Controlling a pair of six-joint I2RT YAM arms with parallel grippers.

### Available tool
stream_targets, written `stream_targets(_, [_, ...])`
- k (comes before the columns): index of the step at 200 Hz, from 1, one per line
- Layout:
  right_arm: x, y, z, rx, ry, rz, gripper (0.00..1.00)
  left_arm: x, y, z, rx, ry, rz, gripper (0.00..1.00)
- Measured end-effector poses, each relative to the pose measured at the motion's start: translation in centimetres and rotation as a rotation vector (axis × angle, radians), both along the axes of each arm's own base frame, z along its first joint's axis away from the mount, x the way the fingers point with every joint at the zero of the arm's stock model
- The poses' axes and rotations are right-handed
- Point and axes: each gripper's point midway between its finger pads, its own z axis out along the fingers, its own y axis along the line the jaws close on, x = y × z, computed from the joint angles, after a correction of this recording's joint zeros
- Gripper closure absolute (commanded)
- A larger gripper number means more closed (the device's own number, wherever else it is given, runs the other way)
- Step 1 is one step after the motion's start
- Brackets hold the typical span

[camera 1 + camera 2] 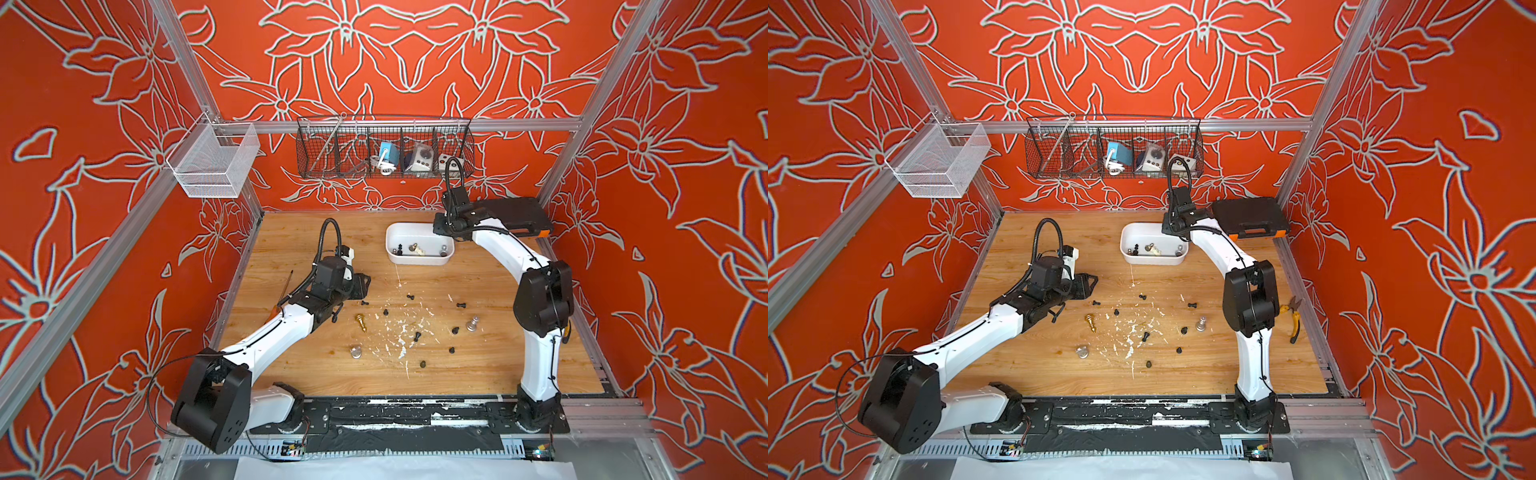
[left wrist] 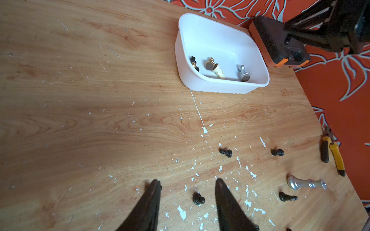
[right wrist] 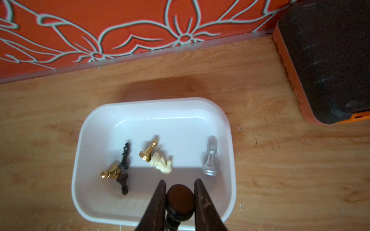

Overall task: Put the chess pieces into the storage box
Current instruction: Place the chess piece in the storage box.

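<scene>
The white storage box [image 1: 419, 261] [image 1: 1154, 259] stands at the back of the wooden table. It holds gold, black, cream and silver chess pieces [image 3: 158, 160]. My right gripper [image 3: 179, 181] hangs over the box's bare floor [image 3: 170, 124], shut on a dark chess piece [image 3: 180, 197]. My left gripper [image 2: 188, 181] is open above the table at the left. A small black pawn [image 2: 198, 198] lies on the wood between its fingers, untouched. Loose on the table are a gold piece [image 1: 360, 322], two silver pieces [image 1: 355, 352] [image 1: 472, 324] and several black pawns [image 1: 417, 336].
A black case with orange latches [image 1: 515, 216] sits just right of the box. Yellow-handled pliers [image 1: 1293, 318] lie by the right edge and a screwdriver [image 1: 286, 286] by the left edge. Wire baskets [image 1: 384, 149] [image 1: 212, 162] hang on the walls. White flecks mark the table's middle.
</scene>
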Motion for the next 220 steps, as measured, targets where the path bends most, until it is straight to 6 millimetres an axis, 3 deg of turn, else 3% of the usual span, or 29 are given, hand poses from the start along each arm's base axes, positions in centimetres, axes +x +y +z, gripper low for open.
stream_targets(63, [3.6, -1.1, -4.4, -0.023, 0.027, -0.046, 0.79, -0.2, -0.3, 0.0, -0.026, 0.015, -0.003, 0.54])
stream_targets(157, [5.3, -0.6, -5.2, -0.027, 0.007, -0.049, 0.74, -0.7, -0.3, -0.9, -0.03, 0.05, -0.005, 0.53])
stream_targets(220, [5.3, -0.7, -6.5, -0.045, 0.029, -0.039, 0.64, -1.1, -0.1, -1.6, -0.027, 0.069, -0.002, 0.53])
